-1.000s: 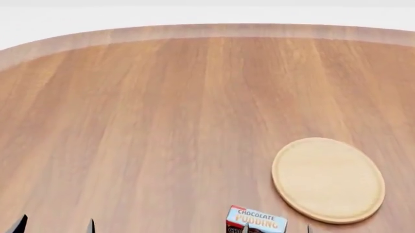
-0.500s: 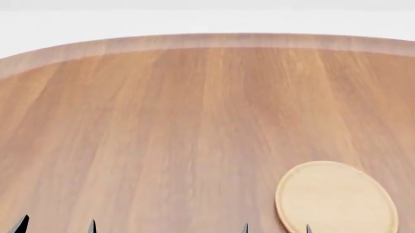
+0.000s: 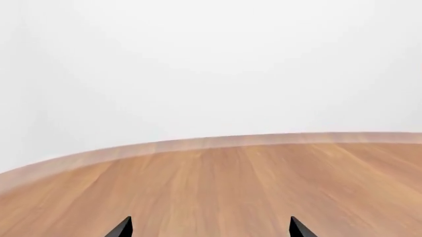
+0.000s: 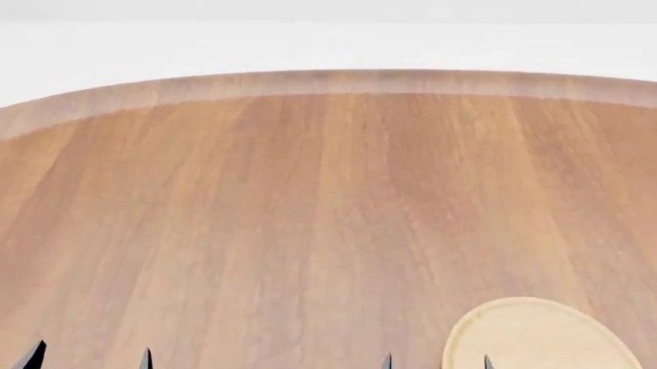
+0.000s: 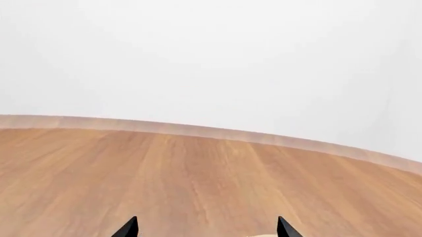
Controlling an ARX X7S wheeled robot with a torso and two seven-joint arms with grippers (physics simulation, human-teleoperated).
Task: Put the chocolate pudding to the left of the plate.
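Chocolate pudding not in any view. Plate (image 4: 539,338) at near right on table (image 4: 308,200). Left end effector (image 4: 91,357) and right end effector (image 4: 436,360): tips apart, empty. Carton likely light, rigid; grip flat sides.

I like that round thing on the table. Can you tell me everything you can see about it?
It is the plate, a flat round disc that looks like pale tan wood, with a slightly raised rim all around. It lies flat on the brown wooden table, at the near right of the head view, and its lower part is cut off by the picture's edge. Nothing lies on the part that shows. The right gripper has its dark tips showing just in front of it; whether they touch it cannot be told.
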